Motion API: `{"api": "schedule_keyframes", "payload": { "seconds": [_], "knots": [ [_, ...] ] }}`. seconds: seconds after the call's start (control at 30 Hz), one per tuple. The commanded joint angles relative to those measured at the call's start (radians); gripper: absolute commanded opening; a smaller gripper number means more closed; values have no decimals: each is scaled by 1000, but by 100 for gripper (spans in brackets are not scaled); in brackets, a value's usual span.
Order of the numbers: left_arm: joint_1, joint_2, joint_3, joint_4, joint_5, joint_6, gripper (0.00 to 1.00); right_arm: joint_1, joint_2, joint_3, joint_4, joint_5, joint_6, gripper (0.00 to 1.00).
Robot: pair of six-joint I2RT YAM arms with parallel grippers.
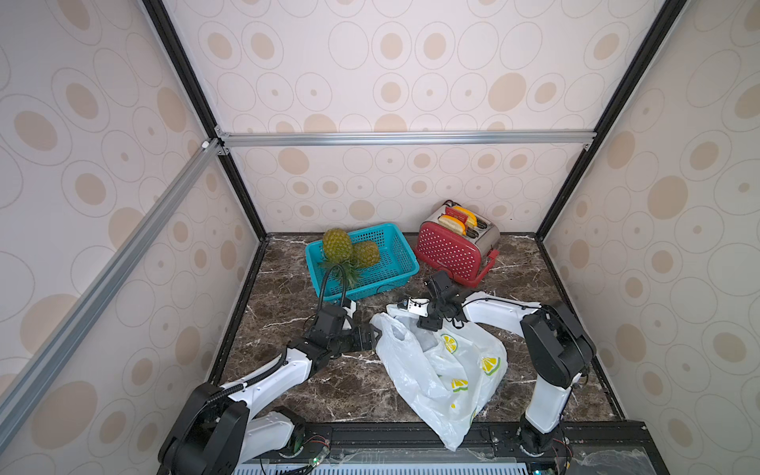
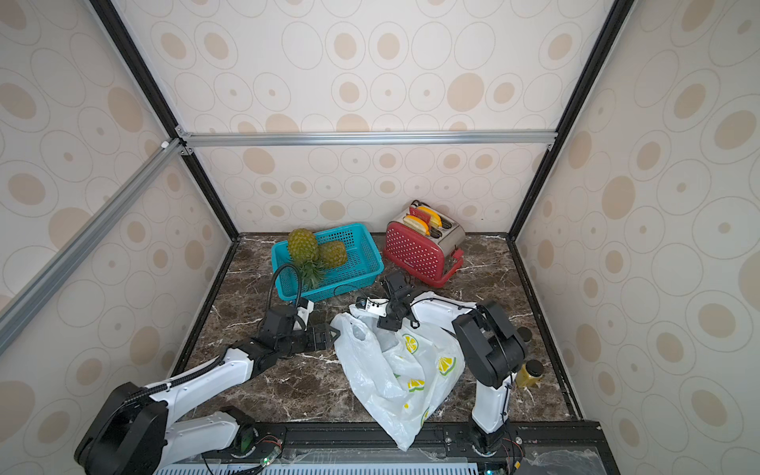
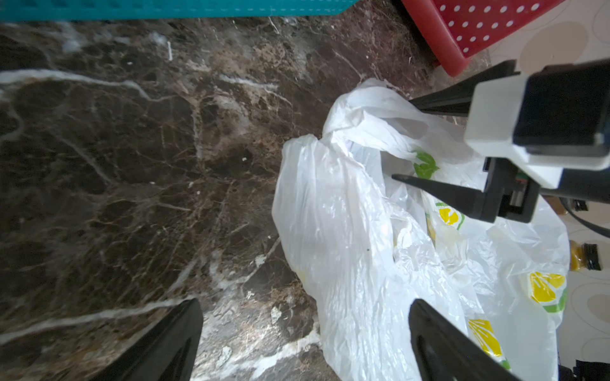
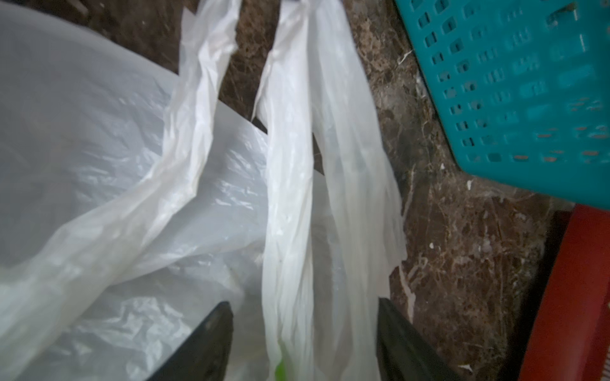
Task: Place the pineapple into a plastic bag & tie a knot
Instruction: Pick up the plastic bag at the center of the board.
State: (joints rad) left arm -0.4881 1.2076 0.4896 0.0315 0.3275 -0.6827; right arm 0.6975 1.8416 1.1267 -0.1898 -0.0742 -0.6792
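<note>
Right wrist view: right end effector (image 4: 303, 303) stands with jaws apart, straddling one handle (image 4: 287, 181) of the plastic bag (image 4: 99, 132). Left end effector (image 3: 305, 301) is spread wide at the bag's edge. Bag lies on the dark, white-veined marble tabletop (image 1: 308, 390), enclosed by oval-patterned walls (image 1: 411, 61). Two pineapples (image 1: 337, 244) sit in the teal basket (image 1: 395, 255).

— What sort of place is this?
— A robot lab cell dressed up as a kitchen. Circle-patterned wallpaper panels (image 1: 411, 61) are set in an aluminium frame (image 1: 407, 137), boxing in the space on three sides.
— And the kitchen part?
— A dark marble-look table (image 1: 349, 390) carries a red toaster (image 1: 452, 251) with bread in its slots and a teal basket (image 1: 395, 263) of pineapples (image 1: 337, 244).
— Why a lab?
— The left arm (image 1: 267, 382) and right arm (image 1: 551, 395) stand on a black rail (image 1: 411, 436) at the table's front edge, with wiring exposed.
</note>
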Motion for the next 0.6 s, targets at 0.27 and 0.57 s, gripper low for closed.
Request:
{"api": "schedule_keyframes", "payload": {
  "seconds": [0.27, 0.57],
  "knots": [
    [-46, 164, 43, 188, -2, -40, 46, 7, -19, -17, 118, 41, 29, 0],
    [-89, 71, -25, 327, -94, -15, 1, -96, -166, -46, 159, 31, 252, 0]
  ]
}}
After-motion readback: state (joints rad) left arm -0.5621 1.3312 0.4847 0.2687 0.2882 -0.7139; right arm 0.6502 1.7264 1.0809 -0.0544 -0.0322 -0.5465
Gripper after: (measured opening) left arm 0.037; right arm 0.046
